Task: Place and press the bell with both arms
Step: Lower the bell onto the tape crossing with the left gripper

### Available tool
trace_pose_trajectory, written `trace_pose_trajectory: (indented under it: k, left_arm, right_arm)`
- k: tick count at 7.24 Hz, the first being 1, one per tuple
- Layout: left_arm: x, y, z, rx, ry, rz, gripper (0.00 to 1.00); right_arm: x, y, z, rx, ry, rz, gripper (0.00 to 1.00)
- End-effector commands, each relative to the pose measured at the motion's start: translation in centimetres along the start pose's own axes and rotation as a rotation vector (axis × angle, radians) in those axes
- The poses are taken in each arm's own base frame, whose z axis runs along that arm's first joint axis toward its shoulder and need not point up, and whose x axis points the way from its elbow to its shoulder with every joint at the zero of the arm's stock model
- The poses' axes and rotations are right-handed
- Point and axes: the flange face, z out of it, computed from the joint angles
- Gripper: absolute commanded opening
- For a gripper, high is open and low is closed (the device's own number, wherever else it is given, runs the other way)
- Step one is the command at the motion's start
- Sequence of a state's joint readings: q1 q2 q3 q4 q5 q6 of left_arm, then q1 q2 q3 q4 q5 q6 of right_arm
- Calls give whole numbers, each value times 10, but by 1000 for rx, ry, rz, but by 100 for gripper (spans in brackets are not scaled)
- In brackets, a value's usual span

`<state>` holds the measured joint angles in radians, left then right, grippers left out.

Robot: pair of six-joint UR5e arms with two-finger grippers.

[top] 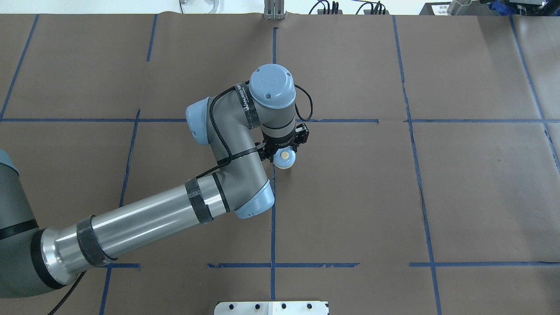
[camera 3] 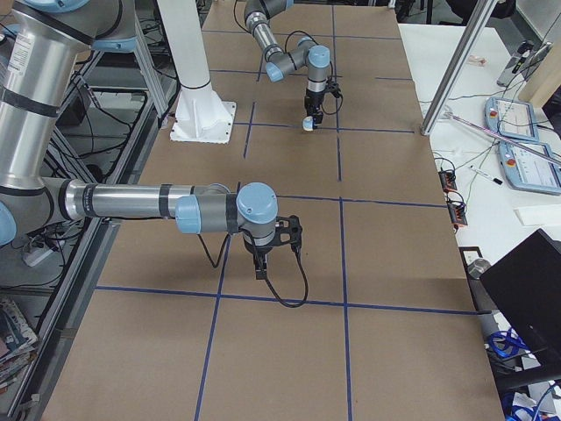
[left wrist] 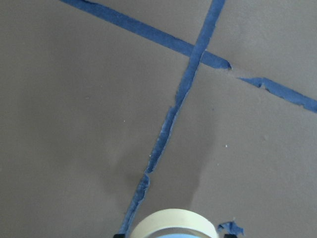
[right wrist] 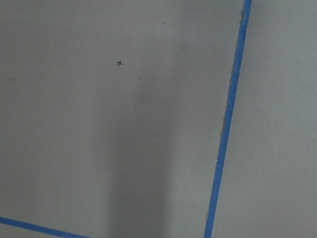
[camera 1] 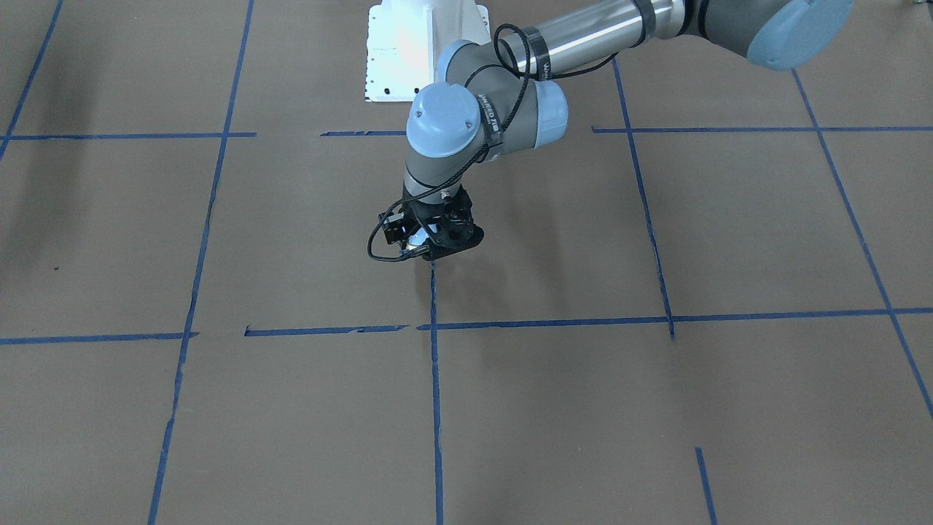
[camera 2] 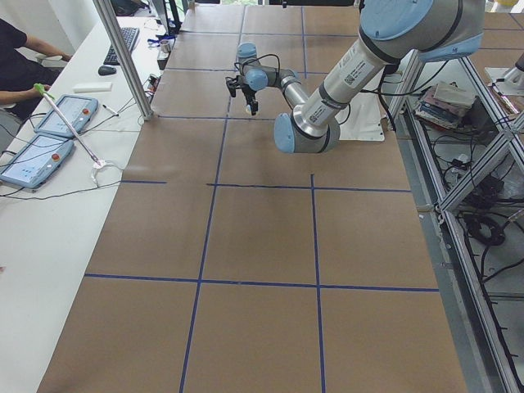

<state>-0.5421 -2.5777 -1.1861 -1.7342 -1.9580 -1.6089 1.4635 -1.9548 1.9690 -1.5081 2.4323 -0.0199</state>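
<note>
Upright bell (top: pixel 284 160), button (top: pixel 285 155) uppermost, grasped in the left pincer (camera 1: pixel 430 246) low over the counter (top: pixel 459 197); the right pincer (camera 3: pixel 261 268), whose state cannot be told, hangs well apart on the robot's right.

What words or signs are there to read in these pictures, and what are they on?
"WANJEED", as far as I can tell, then blurred marks: white print on the black strap around the left arm's wrist.
"x": a tiny black pen mark on the brown table paper.
Print on the left arm's silver tube, exterior left view: too small to read.
</note>
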Motion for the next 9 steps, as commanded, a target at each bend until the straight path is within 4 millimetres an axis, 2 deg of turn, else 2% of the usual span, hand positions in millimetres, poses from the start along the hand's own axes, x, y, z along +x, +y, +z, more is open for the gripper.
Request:
trace_pose_trajectory:
  k: [1,2,3,4,5,6,8,9]
  left_arm:
    - [-4,-8,9,20,-20,-10,6]
    - [-6,-10,10,21,-23,-16,9]
    - [-4,-9,9,20,-18,-16,19]
    - [-5,-9,10,21,-20,-21,60]
    - [-13,-12,16,23,-30,-23,87]
    - [-14,-12,15,21,-28,-24,100]
    - [-19,-13,2,24,-8,-23,100]
    - [-24,-11,-31,28,23,-21,100]
  right_arm:
    - [-3,-1,-2,4,-7,-5,100]
    - [-3,-1,-2,4,-13,-5,100]
    - [-3,-1,-2,4,-13,-5,100]
    - [-4,-1,-2,4,-16,-5,100]
    - [-4,-1,-2,4,-19,-3,100]
    - [-6,-1,0,-2,-20,-6,100]
    - [-13,-9,0,1,-22,-27,100]
    - [-16,-12,-2,14,-29,-44,100]
